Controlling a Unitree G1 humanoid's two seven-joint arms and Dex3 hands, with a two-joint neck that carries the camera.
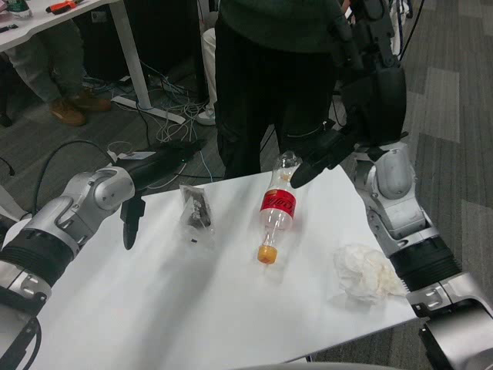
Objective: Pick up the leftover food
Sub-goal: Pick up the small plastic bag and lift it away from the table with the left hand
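While I hold both arms off the table, readout:

target: "leftover food" isn't obvious to me. Best candidates: plastic bottle (276, 210) with red label, frame centre, and dark wrapper (195, 208) left of centre. Can't tell if either holds food.
bottle axis: lying flat, running upper right to lower left, orange cap toward the bottom of frame, base toward the table's far edge.
right hand (327, 153): upper right of centre, fingers spread, holding nothing, fingertips just beside the bottle's base. Can't tell if they touch.
left hand (146, 181): left of centre, fingers hanging apart, empty, just left of the wrapper.
nearer arm: right for the bottle, left for the wrapper.
other: crumpled white tissue (365, 271) lower right, near the right forearm.
person: dark trousers (254, 100) at the far table edge, just behind the bottle.
call: left-hand grasp of the dark wrapper, I'd guess.
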